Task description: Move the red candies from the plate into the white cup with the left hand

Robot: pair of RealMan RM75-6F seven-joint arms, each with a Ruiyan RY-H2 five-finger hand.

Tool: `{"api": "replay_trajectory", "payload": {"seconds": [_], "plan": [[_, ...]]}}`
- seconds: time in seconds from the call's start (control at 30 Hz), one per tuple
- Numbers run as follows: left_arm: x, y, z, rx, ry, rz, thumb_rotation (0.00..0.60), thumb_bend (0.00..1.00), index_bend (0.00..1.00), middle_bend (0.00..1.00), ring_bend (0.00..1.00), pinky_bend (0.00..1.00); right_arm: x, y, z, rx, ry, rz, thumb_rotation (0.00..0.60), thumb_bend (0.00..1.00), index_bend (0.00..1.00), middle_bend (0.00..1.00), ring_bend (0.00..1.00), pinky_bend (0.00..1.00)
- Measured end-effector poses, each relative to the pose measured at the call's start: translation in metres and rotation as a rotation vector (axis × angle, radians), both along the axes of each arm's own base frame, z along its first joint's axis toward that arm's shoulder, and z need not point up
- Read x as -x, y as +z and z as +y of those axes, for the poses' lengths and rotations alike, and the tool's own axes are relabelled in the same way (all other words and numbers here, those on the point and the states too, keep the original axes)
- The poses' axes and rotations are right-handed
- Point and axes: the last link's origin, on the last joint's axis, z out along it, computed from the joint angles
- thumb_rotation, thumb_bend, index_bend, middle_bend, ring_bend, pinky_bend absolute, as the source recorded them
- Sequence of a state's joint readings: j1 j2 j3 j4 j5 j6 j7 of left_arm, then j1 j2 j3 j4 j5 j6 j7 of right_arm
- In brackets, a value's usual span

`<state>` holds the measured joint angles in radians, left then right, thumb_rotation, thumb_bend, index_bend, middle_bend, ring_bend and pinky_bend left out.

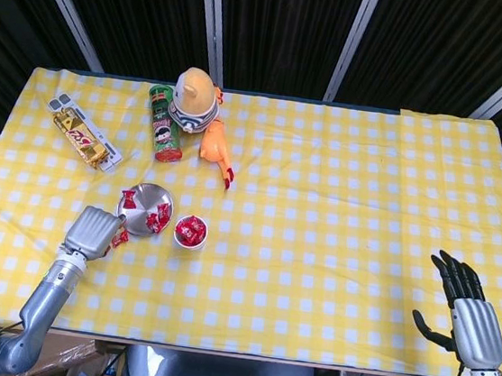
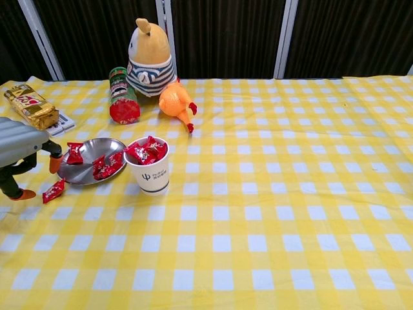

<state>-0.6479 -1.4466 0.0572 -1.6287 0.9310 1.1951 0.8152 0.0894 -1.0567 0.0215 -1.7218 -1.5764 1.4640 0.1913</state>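
Note:
A metal plate (image 1: 145, 203) (image 2: 87, 169) lies left of centre with red candies (image 1: 158, 221) (image 2: 106, 166) on it. Just to its right stands the white cup (image 1: 190, 235) (image 2: 151, 177), filled with red candies (image 2: 147, 150). One stray candy (image 2: 53, 191) (image 1: 119, 239) lies on the cloth in front of the plate. My left hand (image 1: 92, 232) (image 2: 18, 150) hovers front-left of the plate, fingers apart and pointing toward it, holding nothing. My right hand (image 1: 466, 308) hovers open at the table's front right corner, seen only in the head view.
Behind the plate are a green can (image 2: 120, 95), a striped plush toy (image 2: 150, 59) and an orange toy chicken (image 2: 176, 103). A gold snack box (image 2: 31, 106) lies at the back left. The yellow checked cloth (image 2: 271, 194) covers the table.

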Motion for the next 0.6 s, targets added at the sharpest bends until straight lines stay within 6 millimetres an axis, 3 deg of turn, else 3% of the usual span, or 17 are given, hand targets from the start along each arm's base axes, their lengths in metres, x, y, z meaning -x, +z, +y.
{"api": "replay_trajectory", "payload": {"seconds": [0.6], "plan": [[-0.004, -0.017, 0.001, 0.015, 0.008, -0.017, 0.6, 0.29, 0.4, 0.9, 0.93, 0.97, 0.0, 0.0, 0.0, -0.002, -0.002, -0.001, 0.6, 0.39, 0.0, 0.0, 0.0, 0.0]]}}
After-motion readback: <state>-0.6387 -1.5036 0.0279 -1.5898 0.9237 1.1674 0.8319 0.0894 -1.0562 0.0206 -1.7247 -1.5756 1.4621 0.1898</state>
